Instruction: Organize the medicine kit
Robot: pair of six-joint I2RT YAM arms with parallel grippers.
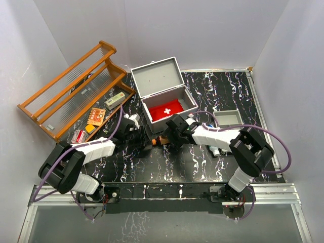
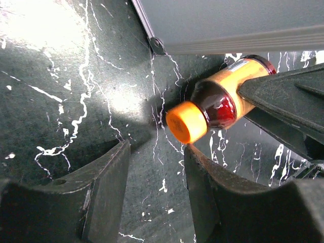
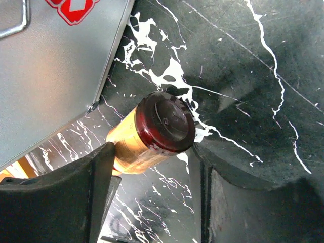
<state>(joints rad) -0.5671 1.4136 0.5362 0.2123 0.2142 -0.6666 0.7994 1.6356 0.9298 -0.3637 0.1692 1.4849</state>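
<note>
The medicine kit (image 1: 158, 76), a grey metal box, stands open at the back middle with a red pouch with a white cross (image 1: 166, 110) inside. Its grey wall shows in the left wrist view (image 2: 228, 25) and the right wrist view (image 3: 50, 76). A small bottle (image 1: 161, 139) with an orange cap, dark red liquid and a yellow label hangs just in front of the kit. My right gripper (image 1: 168, 135) is closing on the bottle (image 3: 152, 129) around its body. My left gripper (image 2: 157, 147) is open, and the bottle's cap (image 2: 186, 121) sits just off its right fingertip.
A wooden rack (image 1: 76, 86) leans at the back left. Small medicine packs (image 1: 96, 115) lie beside it. A shallow grey divided tray (image 1: 227, 119) sits at the right, with small white items (image 1: 215, 150) in front of it under my right arm.
</note>
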